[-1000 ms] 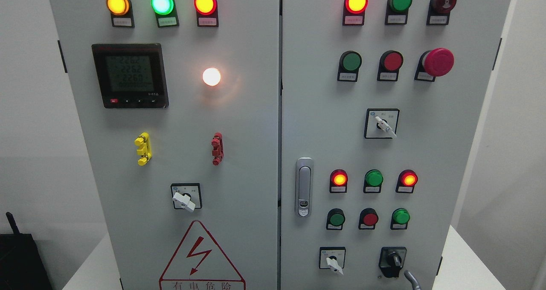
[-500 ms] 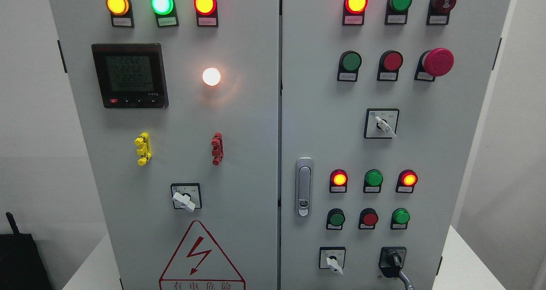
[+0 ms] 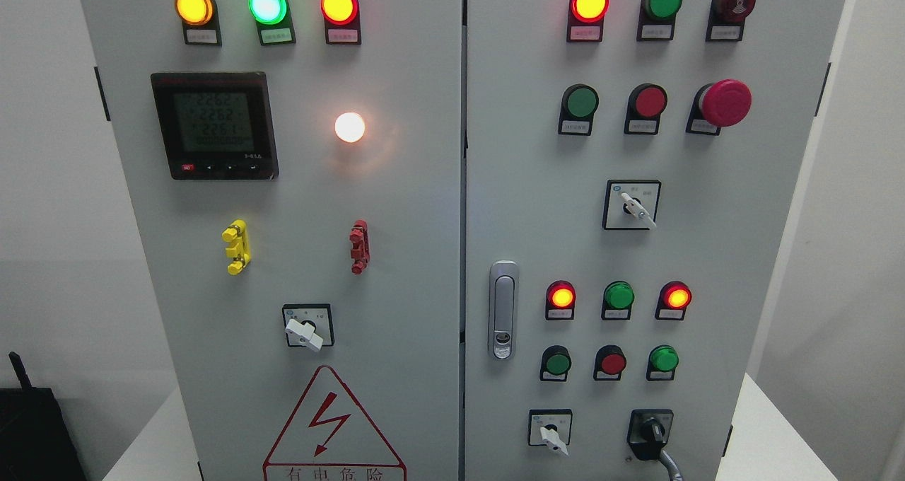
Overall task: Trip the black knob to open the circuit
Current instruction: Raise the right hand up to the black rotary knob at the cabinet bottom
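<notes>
so the black knob (image 3: 651,431) sits at the bottom right of the cabinet's right door (image 3: 763,255), and just 1 grey finger (image 3: 668,462) pokes up against its lower edge, probably to flick it, but can't tell the hand's grip.

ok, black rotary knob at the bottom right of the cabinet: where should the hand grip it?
Pinch the raised black rotary knob across its narrow handle bar, coming straight at the grey cabinet door from the front; the bar stands proud, giving fingers two flat sides.
</notes>
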Controlling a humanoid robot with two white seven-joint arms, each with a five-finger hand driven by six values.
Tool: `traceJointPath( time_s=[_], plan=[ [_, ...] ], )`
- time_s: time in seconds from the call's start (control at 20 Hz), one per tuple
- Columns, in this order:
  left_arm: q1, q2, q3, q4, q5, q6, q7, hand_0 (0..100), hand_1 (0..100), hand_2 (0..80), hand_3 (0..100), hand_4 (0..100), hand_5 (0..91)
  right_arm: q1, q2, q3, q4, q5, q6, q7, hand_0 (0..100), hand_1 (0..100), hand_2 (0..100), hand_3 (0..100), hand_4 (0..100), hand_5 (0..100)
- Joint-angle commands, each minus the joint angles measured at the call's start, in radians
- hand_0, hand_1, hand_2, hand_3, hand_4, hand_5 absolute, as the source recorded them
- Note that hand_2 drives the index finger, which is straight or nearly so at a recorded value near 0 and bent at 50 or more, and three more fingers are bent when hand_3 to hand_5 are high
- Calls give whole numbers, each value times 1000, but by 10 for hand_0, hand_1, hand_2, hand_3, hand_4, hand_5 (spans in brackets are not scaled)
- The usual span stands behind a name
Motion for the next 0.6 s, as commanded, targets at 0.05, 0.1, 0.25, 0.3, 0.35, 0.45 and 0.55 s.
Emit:
traceJointPath(
  time_s=[0.05,0.1,0.25,0.3,0.35,0.45,0.55],
  plan=[
    [0,-1,1,1,2,1,0,120,389,0,0,0,0,-15,7,19,-35,6,-10,0,816,871,31,1000,1000,931],
    [0,-1,1,1,2,1,0,120,389,0,0,0,0,-15,4,21,-35,6,-10,0,816,871,33,1000,1000,931],
    [0,-1,1,1,2,1,0,120,389,0,0,0,0,-16,8,27,-35,6,-10,0,816,871,35,1000,1000,931],
    [0,-1,1,1,2,1,0,120,389,0,0,0,0,-18,8,27,-35,6,-10,0,816,871,35,1000,1000,931],
    [0,-1,1,1,2,1,0,120,389,0,0,0,0,-21,8,29,-35,8,-10,0,816,871,36,1000,1000,931],
    [0,-1,1,1,2,1,0,120,389,0,0,0,0,-23,8,30,-35,8,-10,0,815,871,37,1000,1000,931],
    [0,-1,1,1,2,0,0,120,389,0,0,0,0,-27,10,33,-36,8,-10,0,816,871,37,1000,1000,931]
  ],
)
